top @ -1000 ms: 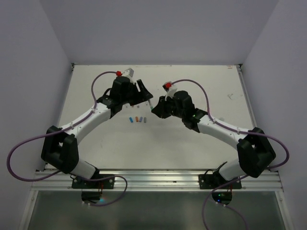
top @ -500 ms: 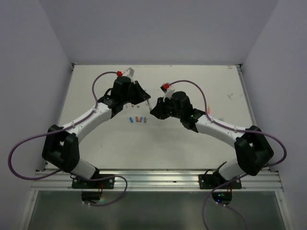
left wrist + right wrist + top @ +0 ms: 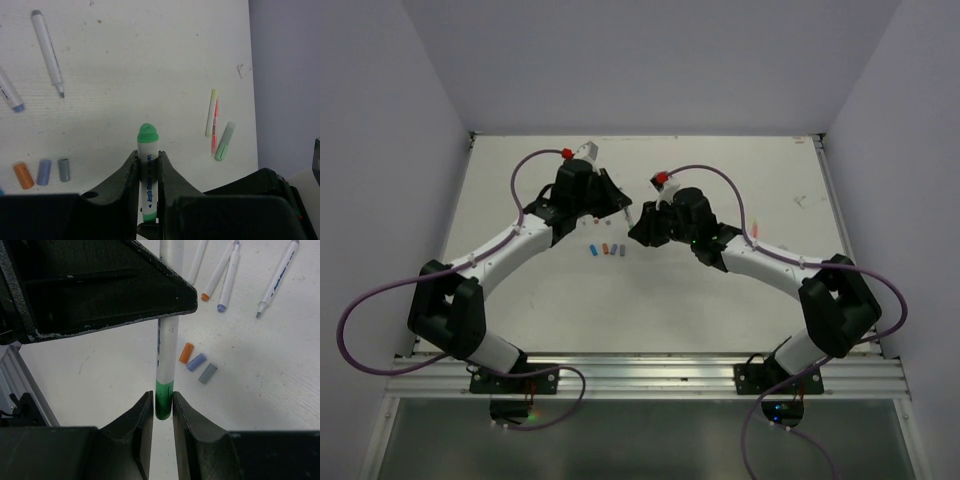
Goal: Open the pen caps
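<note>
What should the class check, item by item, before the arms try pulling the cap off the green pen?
1. Barrel of the green pen clamped in the left gripper: ok.
2. Jaws of the right gripper flank the green cap: ok.
3. Right grip firm on that cap: not yet.
4. Cap seated on the barrel, not yet off: ok.
5. The four loose caps lie apart from the held pen: ok.

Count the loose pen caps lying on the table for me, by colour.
blue cap: 1
orange cap: 1
lilac cap: 1
grey cap: 1
Total: 4 loose caps
</note>
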`<move>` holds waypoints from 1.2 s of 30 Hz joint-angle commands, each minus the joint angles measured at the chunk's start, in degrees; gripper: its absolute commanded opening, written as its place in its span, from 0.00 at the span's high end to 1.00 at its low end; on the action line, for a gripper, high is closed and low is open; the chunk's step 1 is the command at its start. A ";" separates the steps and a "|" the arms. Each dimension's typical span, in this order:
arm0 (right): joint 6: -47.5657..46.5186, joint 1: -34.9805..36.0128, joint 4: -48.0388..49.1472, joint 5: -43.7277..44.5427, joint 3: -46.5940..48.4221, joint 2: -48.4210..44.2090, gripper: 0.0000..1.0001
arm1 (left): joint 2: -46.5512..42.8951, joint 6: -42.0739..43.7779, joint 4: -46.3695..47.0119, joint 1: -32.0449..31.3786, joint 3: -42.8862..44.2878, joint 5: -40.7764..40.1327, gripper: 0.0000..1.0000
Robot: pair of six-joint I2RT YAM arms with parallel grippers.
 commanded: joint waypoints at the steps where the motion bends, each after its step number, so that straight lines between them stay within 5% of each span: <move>1: 0.60 0.13 3.56 -2.41 3.20 0.61 0.73 | -1.16 -0.17 2.04 -0.03 0.28 0.77 1.00; 8: 0.08 0.05 3.38 -2.06 3.73 0.88 0.76 | -1.77 -0.17 1.95 0.06 0.28 0.42 1.00; 13: -0.45 0.05 2.86 -2.59 2.59 0.53 1.00 | -2.38 -1.31 2.92 0.32 0.81 -0.01 1.00; 36: -5.46 0.31 -1.89 -7.69 -10.23 -1.23 1.00 | -4.23 -2.46 18.74 6.39 13.64 -16.53 1.00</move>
